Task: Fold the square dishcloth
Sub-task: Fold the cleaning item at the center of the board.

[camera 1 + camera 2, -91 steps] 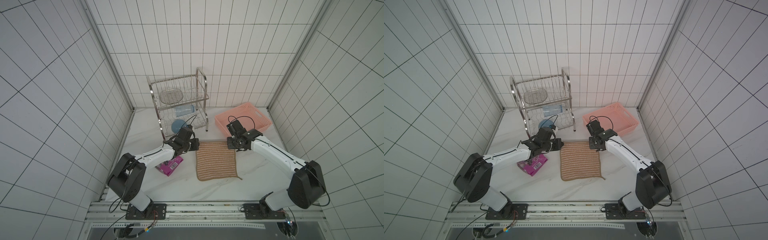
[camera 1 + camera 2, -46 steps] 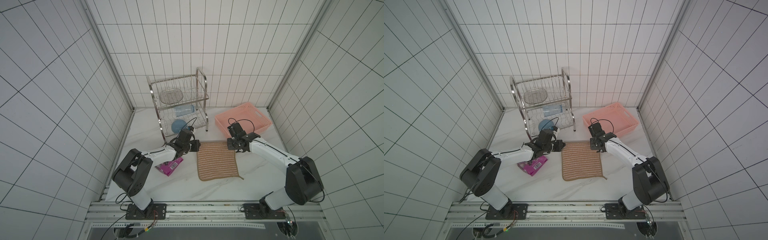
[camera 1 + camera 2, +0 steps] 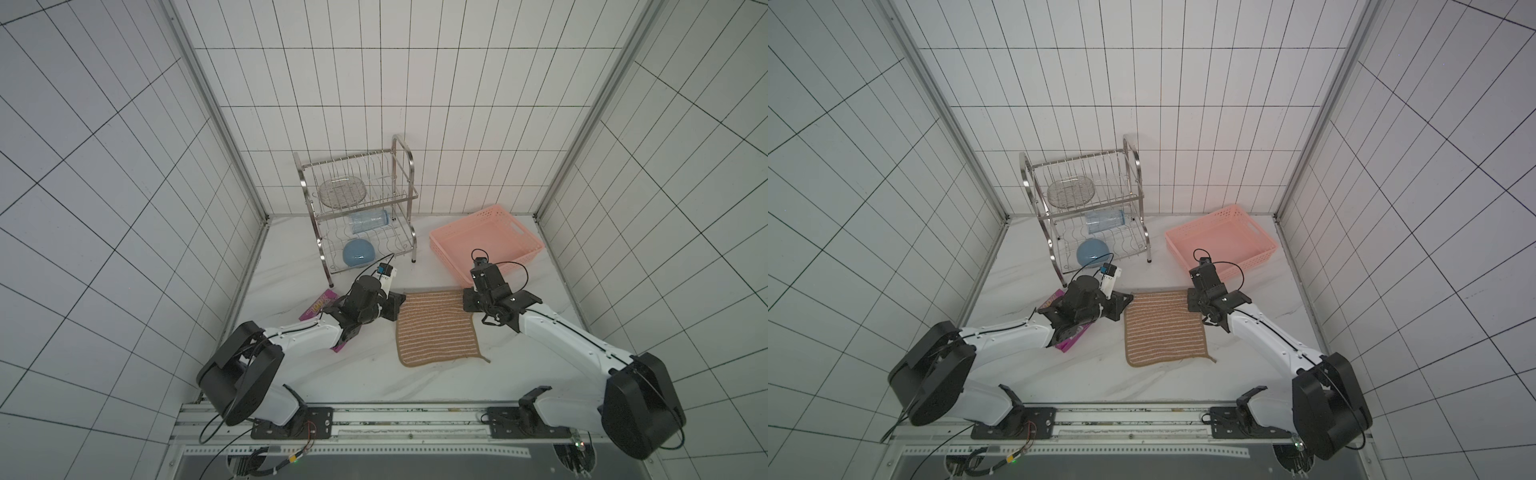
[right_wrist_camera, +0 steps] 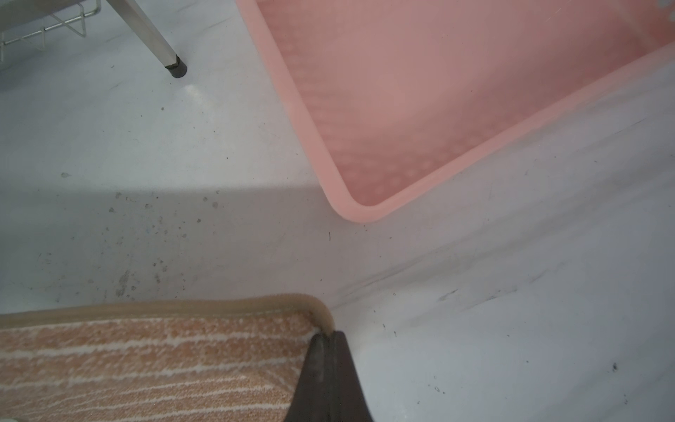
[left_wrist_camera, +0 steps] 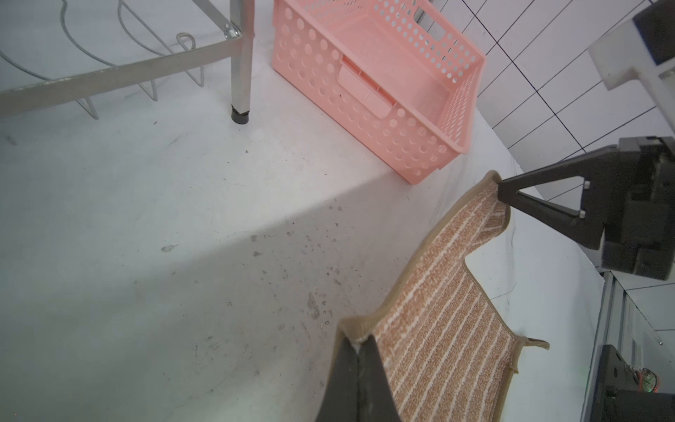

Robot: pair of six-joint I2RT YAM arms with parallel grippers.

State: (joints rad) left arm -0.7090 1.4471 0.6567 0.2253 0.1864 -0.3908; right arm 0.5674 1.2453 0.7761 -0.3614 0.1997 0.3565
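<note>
Centrally on the desk (image 3: 374, 382) lies the square dishcloth (image 3: 436, 332); the left gripper (image 5: 359, 345) is clenched on its far-left corner, the right gripper (image 4: 328, 334) on its far-right corner, both raised slightly.

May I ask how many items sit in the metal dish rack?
3: a clear oval dish on the upper tier; a clear bottle lying on the lower tier; a blue bowl in front of it.

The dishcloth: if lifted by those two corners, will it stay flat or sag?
Likely floppy: in the left wrist view the dishcloth sags between the left gripper and right gripper. Probably light, not slippery, given its thin nubby weave.
</note>
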